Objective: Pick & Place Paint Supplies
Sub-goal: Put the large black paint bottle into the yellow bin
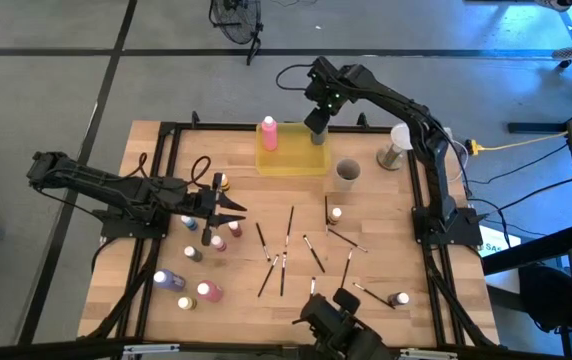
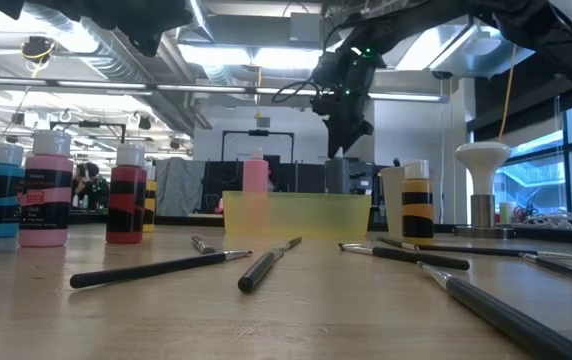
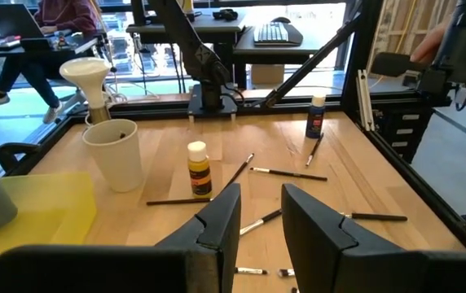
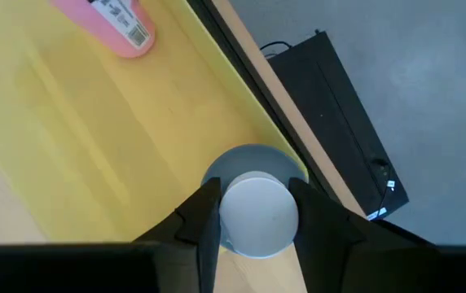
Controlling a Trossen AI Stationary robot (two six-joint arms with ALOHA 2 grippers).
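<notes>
Right gripper [image 4: 252, 213], fingers clamped around grey bottle [image 4: 253, 207], poised above yellow tray [image 1: 291, 155]; pink bottle [image 1: 268, 134] stands inside.

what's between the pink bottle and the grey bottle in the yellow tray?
Nothing: in the high view, bare tray floor separates the pink bottle from the grey bottle, which the right gripper holds.

The high view looks straight down on the whole desk [image 1: 386, 235], and the low view sits at desk-top level, facing the yellow tray [image 2: 296, 214] and the room behind. The right wrist view hangs close above that tray [image 4: 70, 122]; the left wrist view looks across the desk with the tray's corner [image 3: 46, 203] nearby, so all four share the tray [image 1: 291, 160].
</notes>
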